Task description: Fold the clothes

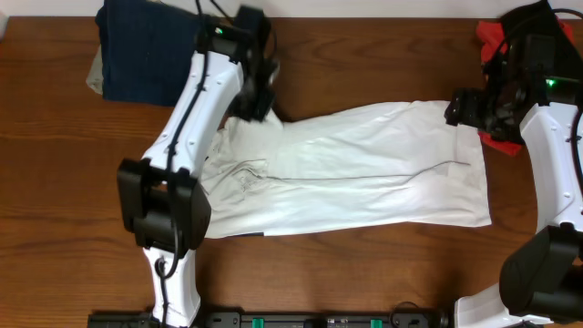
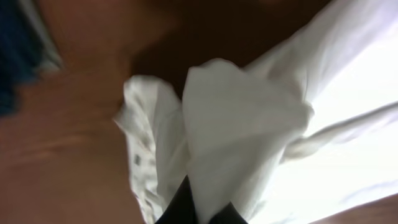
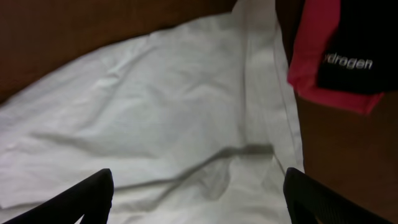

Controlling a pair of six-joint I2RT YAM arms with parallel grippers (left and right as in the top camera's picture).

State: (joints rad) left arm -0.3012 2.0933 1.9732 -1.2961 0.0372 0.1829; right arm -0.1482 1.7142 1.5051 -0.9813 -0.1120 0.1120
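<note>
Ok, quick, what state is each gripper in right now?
Left gripper: closed on the white T-shirt.
Right gripper: open, holding nothing.

shirt (image 1: 364,173): white, doubled into a long band lying left to right across the middle of the worktop (image 1: 73,200); creased, mostly flat
shirt's left end: upper corner bunched and puckered into folds
navy garment (image 1: 146,50): dark pile at the far left corner, apart from the shirt
tan garment (image 1: 94,77): only an edge shows, at the navy garment's left side
red garment (image 3: 323,68): red and black, white lettering "hydrogen"; far right, just beside the shirt's hem
</note>
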